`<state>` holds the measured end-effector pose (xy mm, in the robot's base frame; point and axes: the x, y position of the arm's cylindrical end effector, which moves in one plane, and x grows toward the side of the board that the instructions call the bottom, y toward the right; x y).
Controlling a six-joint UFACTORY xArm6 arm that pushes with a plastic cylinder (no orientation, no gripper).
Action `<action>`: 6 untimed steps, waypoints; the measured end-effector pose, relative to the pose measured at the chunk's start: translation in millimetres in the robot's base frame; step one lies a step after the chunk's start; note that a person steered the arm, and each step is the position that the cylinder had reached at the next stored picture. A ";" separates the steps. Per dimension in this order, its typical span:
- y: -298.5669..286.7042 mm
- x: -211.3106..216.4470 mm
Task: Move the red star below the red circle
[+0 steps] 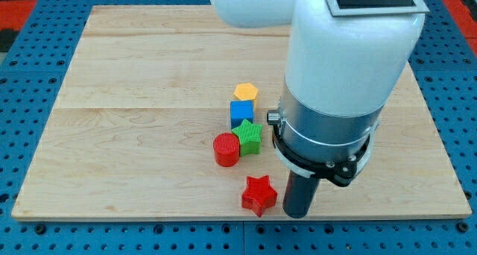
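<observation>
The red star [258, 194] lies near the board's bottom edge, below and a little to the right of the red circle [226, 150]. My tip [297, 214] stands on the board just right of the red star, close to it; contact cannot be told. The red circle touches a green star [249, 136] on its right.
A blue cube [241, 112] sits above the green star, and a yellow hexagon [245, 92] above the cube. The white arm body [335, 76] covers the board's right middle. The wooden board's bottom edge [149, 214] runs just below the red star.
</observation>
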<state>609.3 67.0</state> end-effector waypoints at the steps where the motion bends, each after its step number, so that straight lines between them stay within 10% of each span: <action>1: 0.0 0.0; 6: -35.9 -26.3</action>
<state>583.0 31.2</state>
